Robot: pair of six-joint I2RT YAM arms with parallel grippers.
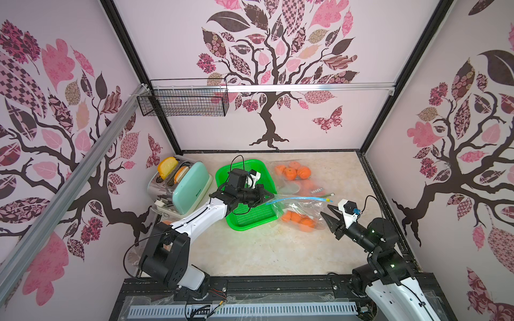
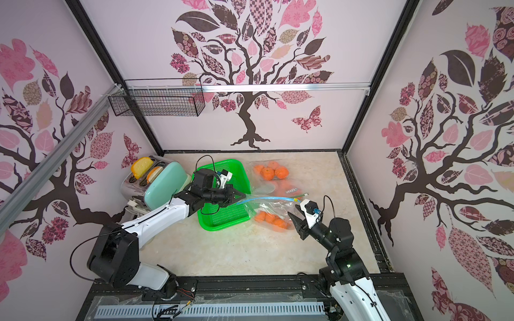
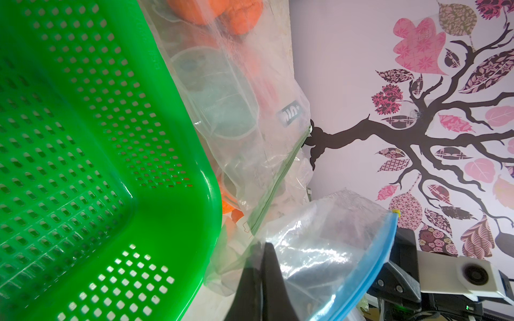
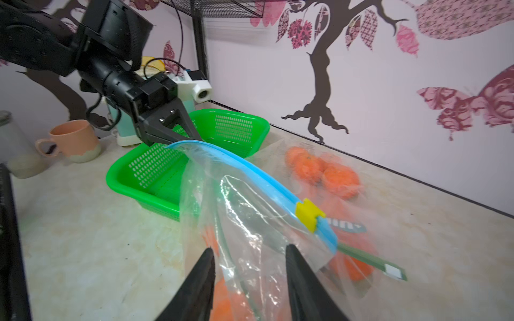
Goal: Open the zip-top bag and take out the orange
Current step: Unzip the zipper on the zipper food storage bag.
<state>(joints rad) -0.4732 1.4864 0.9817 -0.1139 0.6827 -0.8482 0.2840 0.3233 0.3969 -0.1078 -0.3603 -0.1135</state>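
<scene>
In both top views my left end effector (image 1: 271,196) is clamped shut on one end of the zip-top bag (image 1: 301,208). It holds the blue zip strip (image 1: 300,198) up off the surface (image 1: 250,250), and the oranges (image 1: 299,219) sag in the bottom, beside the green basket (image 1: 250,219). My right end effector (image 1: 325,210) sits just beside the bag, jaws apart, holding nothing. My worry is that the raised end hangs from one pinched corner. A tug from the right could drag the film out of the left grip and let the mouth collapse.

The left wrist view shows the closed fingers (image 3: 272,278) pinching crinkled film just below the strip. A second bag (image 3: 236,111) of oranges lies close behind, and I judge a wide sweep could snag it.

In the right wrist view the open fingers (image 4: 303,283) straddle loose film. The yellow slider (image 4: 309,214) sits near the end of the strip away from the left grip. I cannot tell whether the mouth is fully parted. If I close here I may catch both walls, or film instead of fruit, which would trap the oranges inside. Pushing in hard could tear the plastic.
</scene>
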